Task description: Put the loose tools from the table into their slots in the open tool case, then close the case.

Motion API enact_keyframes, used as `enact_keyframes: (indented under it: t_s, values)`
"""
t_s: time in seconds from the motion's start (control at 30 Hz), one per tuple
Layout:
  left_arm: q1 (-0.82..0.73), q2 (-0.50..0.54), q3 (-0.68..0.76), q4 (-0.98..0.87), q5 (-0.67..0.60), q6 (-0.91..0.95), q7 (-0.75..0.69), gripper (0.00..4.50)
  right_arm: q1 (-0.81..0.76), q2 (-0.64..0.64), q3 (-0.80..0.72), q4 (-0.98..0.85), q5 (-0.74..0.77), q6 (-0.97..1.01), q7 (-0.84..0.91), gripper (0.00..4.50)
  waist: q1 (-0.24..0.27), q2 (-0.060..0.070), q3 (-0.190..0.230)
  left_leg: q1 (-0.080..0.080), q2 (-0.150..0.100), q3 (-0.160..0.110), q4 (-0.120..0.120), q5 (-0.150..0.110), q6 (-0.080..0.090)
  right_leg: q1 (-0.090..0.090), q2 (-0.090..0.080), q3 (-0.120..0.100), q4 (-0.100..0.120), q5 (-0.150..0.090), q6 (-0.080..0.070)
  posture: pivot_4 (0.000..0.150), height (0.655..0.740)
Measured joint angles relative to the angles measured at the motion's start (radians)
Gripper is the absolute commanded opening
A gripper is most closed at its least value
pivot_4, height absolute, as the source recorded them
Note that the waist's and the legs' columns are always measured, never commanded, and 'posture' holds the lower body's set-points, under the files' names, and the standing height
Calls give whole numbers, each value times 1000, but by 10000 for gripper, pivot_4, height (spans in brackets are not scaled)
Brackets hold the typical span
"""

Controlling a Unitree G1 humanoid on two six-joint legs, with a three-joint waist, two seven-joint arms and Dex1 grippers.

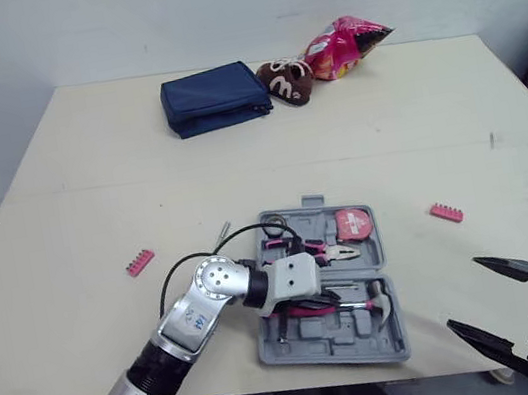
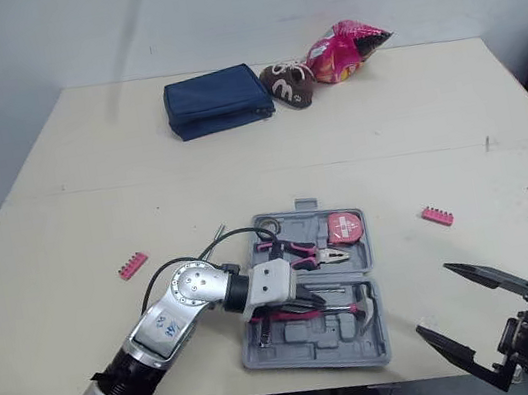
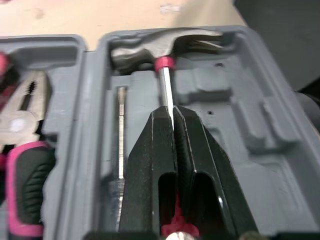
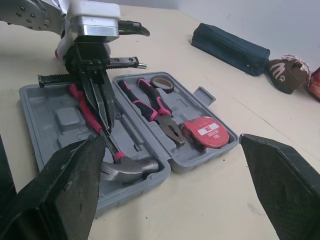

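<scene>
Head views: the tool case is lying open at the middle of the table's front edge. The left gripper is reaching into its near half. One pink bit strip is lying left of the case, another pink strip right of it. The right gripper is hanging off the front edge near the right corner, fingers spread wide.

Left wrist view: the fingers are shut and lined up over the hammer's shaft.

Right wrist view: pliers and tape measure are sitting in the far half.
</scene>
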State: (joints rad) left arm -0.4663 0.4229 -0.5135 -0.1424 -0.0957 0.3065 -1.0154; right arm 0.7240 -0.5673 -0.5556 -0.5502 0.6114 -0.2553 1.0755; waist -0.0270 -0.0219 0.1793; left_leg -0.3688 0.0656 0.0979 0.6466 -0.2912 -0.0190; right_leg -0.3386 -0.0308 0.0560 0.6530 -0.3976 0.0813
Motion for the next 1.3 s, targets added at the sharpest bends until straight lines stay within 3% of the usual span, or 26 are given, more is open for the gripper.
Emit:
enact_keyframes:
  t_s: [0.17,0.57,0.73,1.3]
  values:
    - [0,39,3,-8,19,13,-5,699,2,2,0,0,-3,0,0,45000,-2,1,-1,1,1,0,-1,0,-1,0,1,0,0,0,0,1500,7400]
    - [41,20,26,-9,16,-30,7,699,-2,2,0,1,-8,-3,0,45000,0,1,-1,0,0,0,-1,0,0,0,0,0,0,0,0,1500,7400]
    - [44,-16,71,-2,-59,-27,-18,699,-18,7,2,2,-18,-4,0,45000,0,1,-1,0,0,0,-1,0,0,0,0,0,0,0,0,1500,7400]
    - [41,17,7,-18,-15,-25,-57,699,-20,16,3,4,-22,-4,0,45000,-1,1,-1,1,0,0,-1,-1,0,0,0,0,0,0,0,1500,7400]
